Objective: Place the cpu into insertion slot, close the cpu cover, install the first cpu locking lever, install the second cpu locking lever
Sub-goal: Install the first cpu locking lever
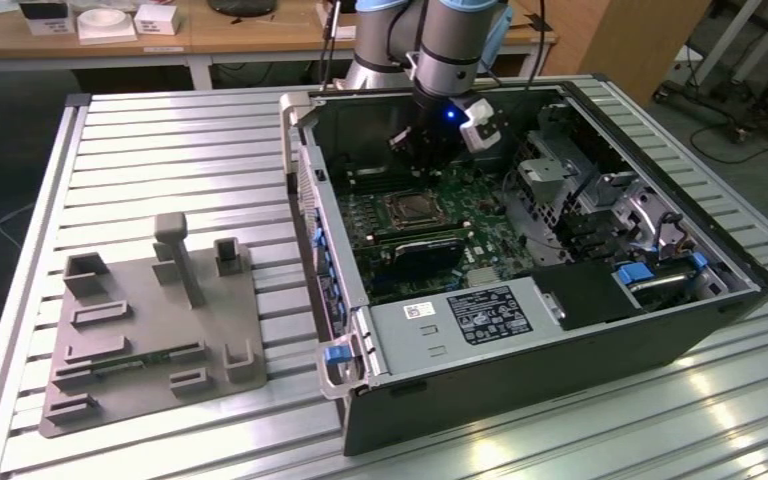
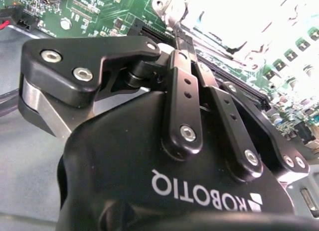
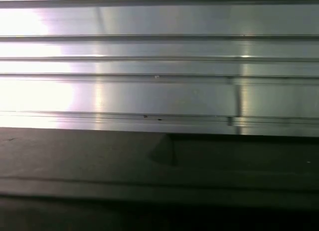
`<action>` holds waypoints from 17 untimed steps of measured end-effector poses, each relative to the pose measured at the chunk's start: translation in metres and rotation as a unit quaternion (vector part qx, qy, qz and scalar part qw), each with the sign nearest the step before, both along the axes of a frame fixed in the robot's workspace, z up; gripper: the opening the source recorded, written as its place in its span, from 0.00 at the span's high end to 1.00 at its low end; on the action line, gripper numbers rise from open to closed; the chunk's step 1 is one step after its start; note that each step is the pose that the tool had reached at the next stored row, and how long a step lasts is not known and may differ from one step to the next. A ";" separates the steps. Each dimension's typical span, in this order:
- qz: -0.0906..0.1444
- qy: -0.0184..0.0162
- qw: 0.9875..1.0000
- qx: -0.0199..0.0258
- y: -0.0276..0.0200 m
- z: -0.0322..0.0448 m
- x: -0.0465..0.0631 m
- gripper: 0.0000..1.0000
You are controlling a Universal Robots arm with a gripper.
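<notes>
An open computer case lies on the slatted table with its green motherboard facing up. The insertion slot, a square socket with a silver rim, sits in the board's middle. I cannot tell whether the cpu cover lies flat on it. The cpu and the locking levers I cannot make out. My gripper hangs inside the case just behind the socket, low over the board. In the second wrist view the gripper looks shut, its tip against bright glaring metal at the socket. Nothing lies between the tips.
A grey fixture plate with upright posts lies on the aluminium table at the exterior view's left. A labelled power supply and the case walls hem in the board. The first wrist view has table slats and a dark case edge.
</notes>
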State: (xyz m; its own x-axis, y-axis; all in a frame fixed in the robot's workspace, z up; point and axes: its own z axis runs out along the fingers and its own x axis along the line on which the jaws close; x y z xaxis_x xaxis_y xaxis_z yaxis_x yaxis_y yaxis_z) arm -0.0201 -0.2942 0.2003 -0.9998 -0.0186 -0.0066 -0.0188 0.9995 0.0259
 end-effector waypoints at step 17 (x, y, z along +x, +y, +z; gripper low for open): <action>0.000 0.000 1.000 -0.005 -0.0008 0.0012 -0.003 0.90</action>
